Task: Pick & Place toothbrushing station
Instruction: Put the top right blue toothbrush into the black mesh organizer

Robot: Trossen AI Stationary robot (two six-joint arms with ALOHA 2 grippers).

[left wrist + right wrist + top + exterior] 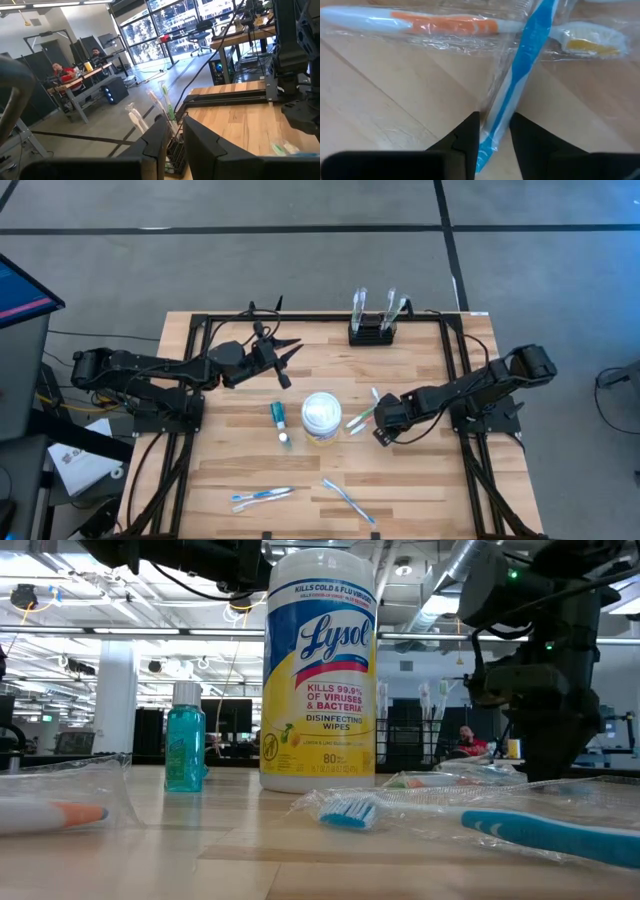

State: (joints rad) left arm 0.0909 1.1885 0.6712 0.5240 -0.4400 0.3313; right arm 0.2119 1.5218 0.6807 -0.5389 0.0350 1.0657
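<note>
The toothbrushing station [372, 332], a small black rack with several wrapped toothbrushes upright in it, stands at the table's far edge. It also shows beyond my left fingers [175, 152]. My left gripper [287, 358] hovers level above the table's far left, slightly open and holding nothing. My right gripper [383, 437] points down just right of the white tub [322, 417]. It is closing on a wrapped blue toothbrush [532, 55]. That brush lies crossed with a wrapped orange-and-white toothbrush [430, 22]. My right gripper has the blue toothbrush's handle [495, 131], near its free end, between its two fingers, with the clear wrapper around it. The fingers come from above, pointing down, and lie across the handle. The brush lies flat on the table.
A small teal bottle [280, 418] lies left of the tub. Three more wrapped toothbrushes [262, 496] [348, 500] lie near the table's front edge. A black frame [455, 340] runs around the tabletop. Open wood lies between the tub and the rack.
</note>
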